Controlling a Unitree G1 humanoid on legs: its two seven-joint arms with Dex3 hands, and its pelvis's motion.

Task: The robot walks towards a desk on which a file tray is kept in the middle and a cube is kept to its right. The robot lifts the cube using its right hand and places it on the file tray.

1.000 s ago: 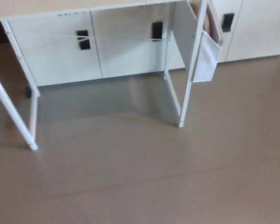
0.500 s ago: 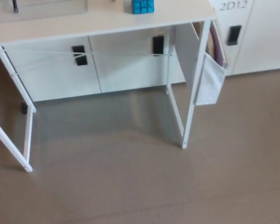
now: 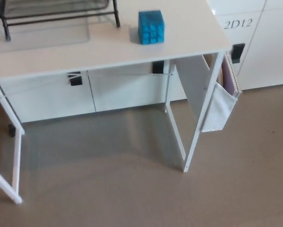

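Head view, change: your camera has swung up over the last second. It showed floor, desk legs, cabinet fronts and just the desk top's edge; now you see the desk [image 3: 108, 49] top. Nothing on it moved.
Meaning for task: you are still on the approach, nearly at reaching range, I judge. The lift is not begun.
Cube: the blue cube [image 3: 150, 27] stands on the desk top, right of the file tray [image 3: 116, 15] and apart from it.
Hands: neither shows, so you cannot tell open or closed.
Around: a cloth pocket [image 3: 219, 111] hangs at the desk's right end, with the cabinet [image 3: 269, 52] marked 2D12 behind.
In the way: nothing lies between cube and tray. The floor [image 3: 132, 189] ahead looks bare.
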